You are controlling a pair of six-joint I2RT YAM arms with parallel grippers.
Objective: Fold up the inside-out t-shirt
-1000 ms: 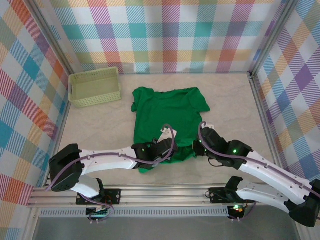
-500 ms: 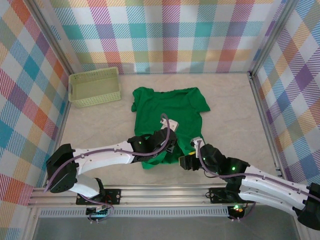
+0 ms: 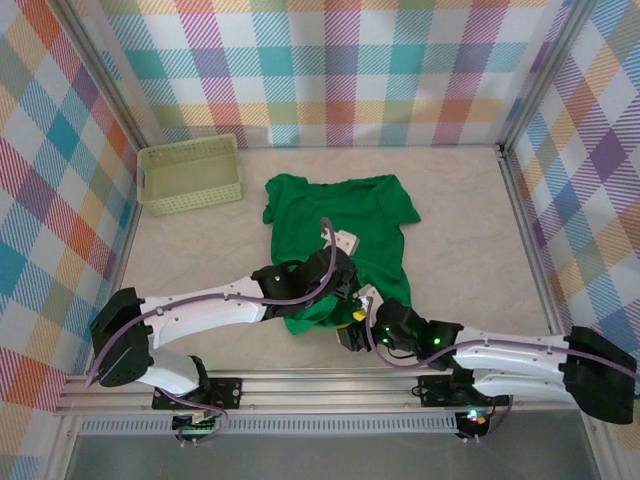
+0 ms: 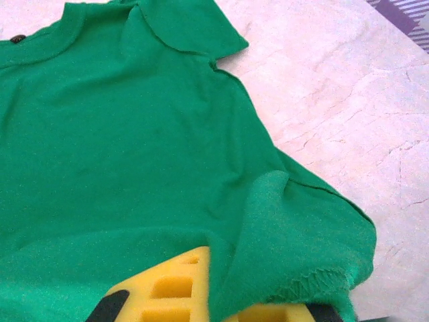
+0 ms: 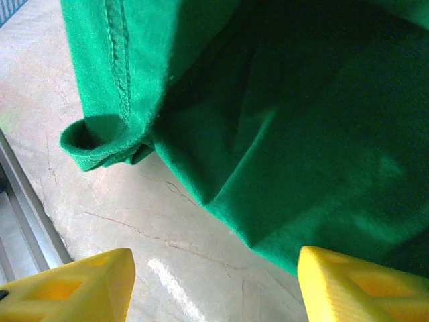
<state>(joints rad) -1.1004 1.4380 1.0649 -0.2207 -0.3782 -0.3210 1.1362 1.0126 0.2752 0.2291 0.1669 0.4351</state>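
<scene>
Left gripper (image 3: 338, 295) is clamped on the near hem of the t-shirt (image 3: 340, 215), with fabric pinched between its yellow fingers (image 4: 167, 288) and bunched over them. Right gripper (image 3: 352, 328) has its jaws well apart with nothing between them. It sits low over the table (image 3: 460, 220), just beside the lifted hem. The shirt lies mid-table, collar and sleeves at the far end, near end raised off the surface. The basket (image 3: 190, 172) is well apart at far left. I read this as the first fold, bottom hem toward collar, with only one side gripped. Next I need the right jaws around the loose hem corner (image 5: 100, 144) and closed on it, so both sides travel together. Otherwise the fold likely goes skewed.
</scene>
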